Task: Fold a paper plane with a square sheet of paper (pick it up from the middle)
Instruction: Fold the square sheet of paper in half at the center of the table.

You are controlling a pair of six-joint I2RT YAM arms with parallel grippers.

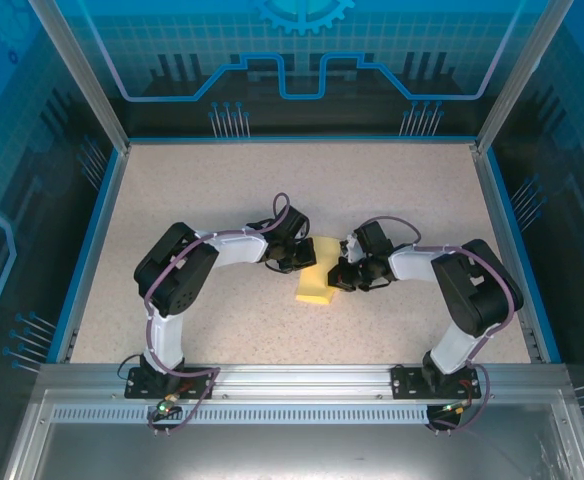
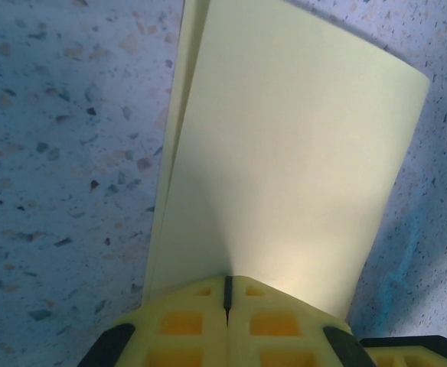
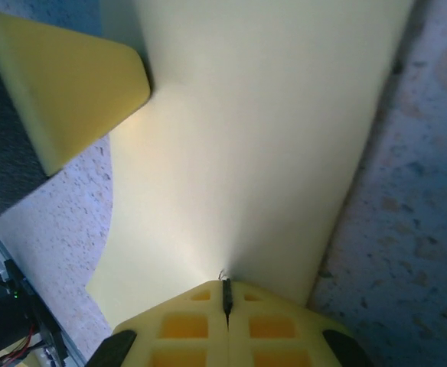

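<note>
The square sheet of paper [image 1: 318, 280] is pale yellow and lies doubled over between my two grippers at the middle of the table. My left gripper [image 1: 295, 262] pinches its left edge. In the left wrist view its jaws [image 2: 227, 281] are pressed together on the sheet [image 2: 285, 153], with two layers showing along the left side. From the right, my right gripper [image 1: 343, 276] holds the opposite edge. Its jaws [image 3: 225, 284] are shut on the paper [image 3: 262, 138]. A yellow finger of the left gripper [image 3: 70, 84] shows beyond the sheet.
The speckled beige table [image 1: 222, 190] has a blue rim [image 1: 87, 250] on three sides. Transparent walls stand around it. An aluminium rail [image 1: 302, 378] with both arm bases runs along the near edge. Both elbows bend outward towards the side rims.
</note>
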